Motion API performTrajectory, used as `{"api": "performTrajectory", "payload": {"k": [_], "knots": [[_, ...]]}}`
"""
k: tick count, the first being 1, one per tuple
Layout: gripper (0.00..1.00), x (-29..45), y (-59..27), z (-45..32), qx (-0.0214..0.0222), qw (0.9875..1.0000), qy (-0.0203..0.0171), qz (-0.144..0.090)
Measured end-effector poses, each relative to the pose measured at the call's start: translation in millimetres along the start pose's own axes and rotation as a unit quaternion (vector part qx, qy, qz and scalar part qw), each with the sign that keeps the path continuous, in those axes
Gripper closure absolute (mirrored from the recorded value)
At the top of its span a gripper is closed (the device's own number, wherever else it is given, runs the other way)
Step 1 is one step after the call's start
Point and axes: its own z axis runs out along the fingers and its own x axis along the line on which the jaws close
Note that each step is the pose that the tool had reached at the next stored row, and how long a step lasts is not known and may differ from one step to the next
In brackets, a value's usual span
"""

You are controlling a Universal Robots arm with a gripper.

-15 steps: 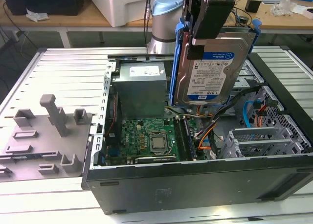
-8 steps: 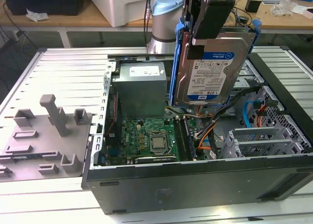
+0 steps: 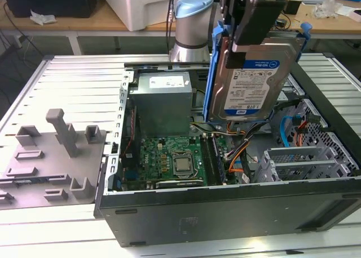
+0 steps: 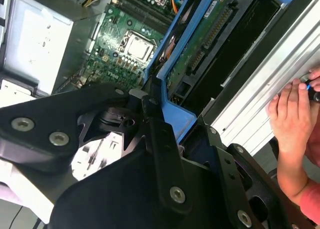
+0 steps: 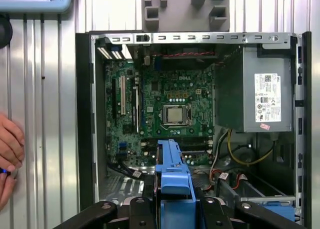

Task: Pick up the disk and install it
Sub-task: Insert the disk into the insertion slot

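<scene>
The disk (image 3: 256, 80), a silver hard drive with a white-and-blue label in a blue carrier bracket, hangs upright above the open computer case (image 3: 225, 213). My gripper (image 3: 243, 39) is shut on its top edge. The disk sits over the case's middle, above the cables and next to the grey drive cage (image 3: 299, 159). In the first wrist view the blue carrier (image 5: 172, 171) sticks out between the black fingers (image 5: 142, 209), over the motherboard (image 5: 165, 109). In the second wrist view the disk's green circuit-board side (image 4: 200, 49) and its blue frame (image 4: 182, 116) show beyond the gripper body.
The case holds a grey power supply (image 3: 161, 100), a motherboard (image 3: 169, 159) and loose cables (image 3: 237, 156). A grey fixture (image 3: 56, 151) lies on the slatted table at the exterior view's left. A person's hand (image 4: 292, 114) rests on the table beside the case.
</scene>
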Motion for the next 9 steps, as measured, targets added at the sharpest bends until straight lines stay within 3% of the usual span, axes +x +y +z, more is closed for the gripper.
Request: {"api": "performTrajectory", "payload": {"k": [6,9], "knots": [[0.63,7.3,-18.1,-0.1,-0.0001,1.0,-0.0002,0.0],[0.63,14.5,-28.8,-0.2,0.0,1.0,-0.0012,0.0]]}}
